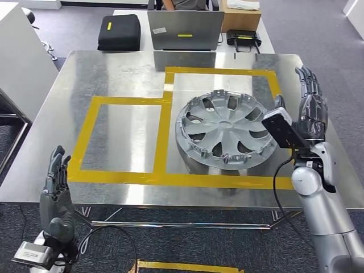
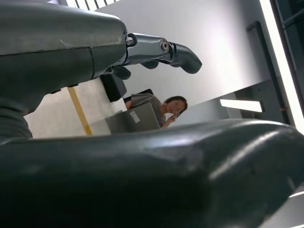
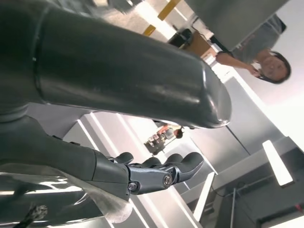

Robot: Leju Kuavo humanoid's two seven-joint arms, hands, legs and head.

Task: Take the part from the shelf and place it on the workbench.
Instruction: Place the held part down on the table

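Workbench (image 1: 116,74) under grey hubcap (image 1: 225,129)

My left hand (image 2: 107,118) holds nothing, fingers (image 2: 168,50) stretched out straight. Beyond it a person (image 2: 157,107) sits behind a laptop (image 2: 132,118). Yellow tape (image 2: 79,110) crosses the workbench (image 2: 53,116).

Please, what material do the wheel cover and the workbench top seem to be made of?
Wheel cover: probably moulded plastic with matt silver-grey paint. It has an even, dull sheen, thin spokes and small clip tabs around the rim, though painted metal cannot be excluded.

Workbench top: seemingly sheet metal, perhaps stainless steel or aluminium, with a brushed finish. It gives blurred reflections of the laptop and the cover. The yellow lines look like adhesive tape.
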